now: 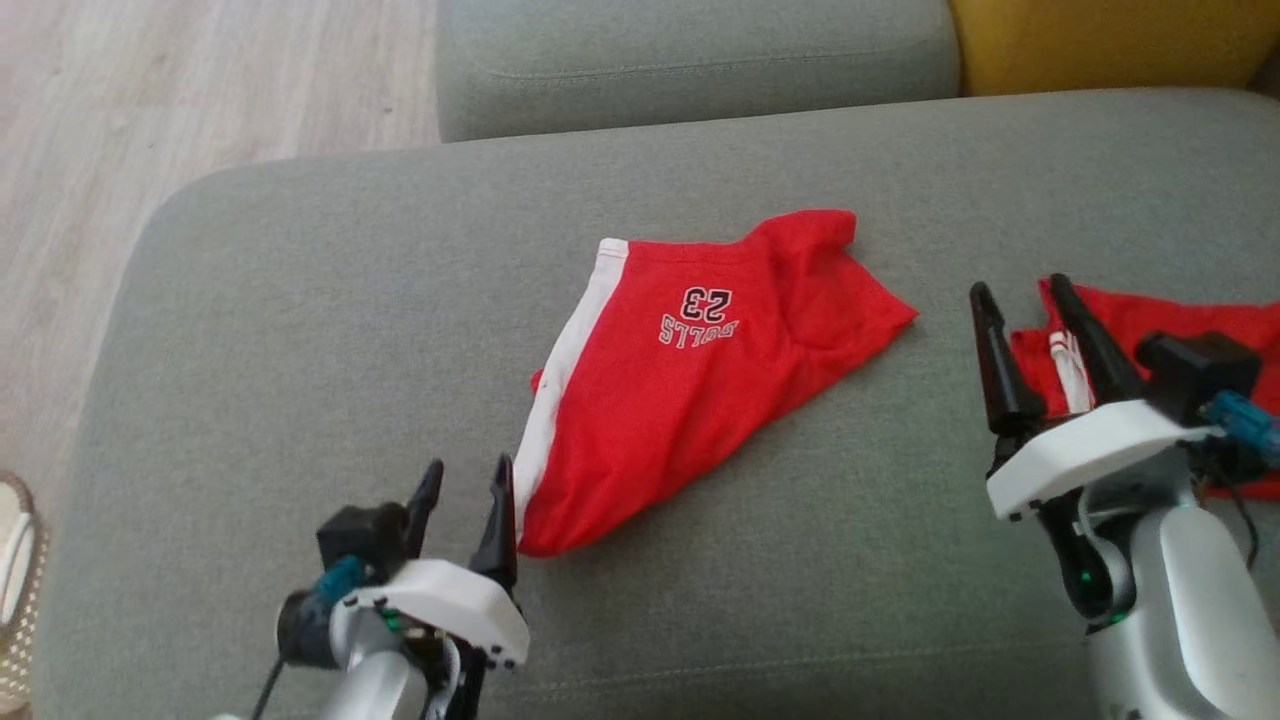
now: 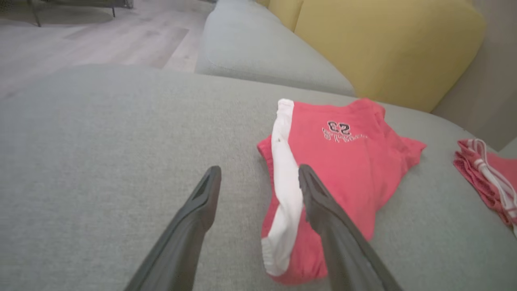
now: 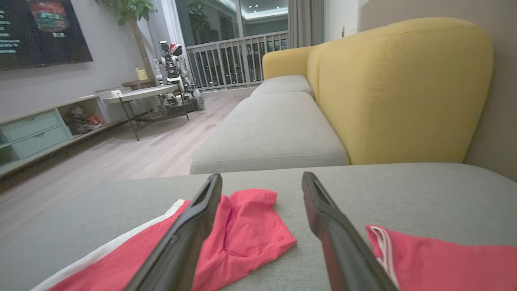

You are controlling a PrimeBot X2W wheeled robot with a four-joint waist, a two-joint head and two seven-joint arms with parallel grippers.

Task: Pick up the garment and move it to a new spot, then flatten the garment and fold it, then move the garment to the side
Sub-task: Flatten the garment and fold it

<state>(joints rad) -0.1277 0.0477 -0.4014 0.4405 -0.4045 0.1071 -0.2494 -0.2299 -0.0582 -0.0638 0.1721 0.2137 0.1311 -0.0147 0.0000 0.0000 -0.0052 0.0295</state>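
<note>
A red garment (image 1: 690, 380) with a white side stripe and a "23" print lies folded on the grey sofa seat (image 1: 300, 350); it also shows in the left wrist view (image 2: 347, 169) and the right wrist view (image 3: 242, 238). My left gripper (image 1: 465, 505) stands open just left of the garment's near corner, holding nothing; its right finger (image 2: 323, 210) hovers over the white stripe. My right gripper (image 1: 1030, 340) is open and empty, to the right of the garment, between it and a second red piece.
A second red garment (image 1: 1170, 330) with white trim lies at the seat's right edge, partly under my right arm. A yellow backrest (image 3: 404, 89) rises behind the seat. Another grey cushion (image 1: 690, 60) lies beyond. Wooden floor (image 1: 150, 100) is to the left.
</note>
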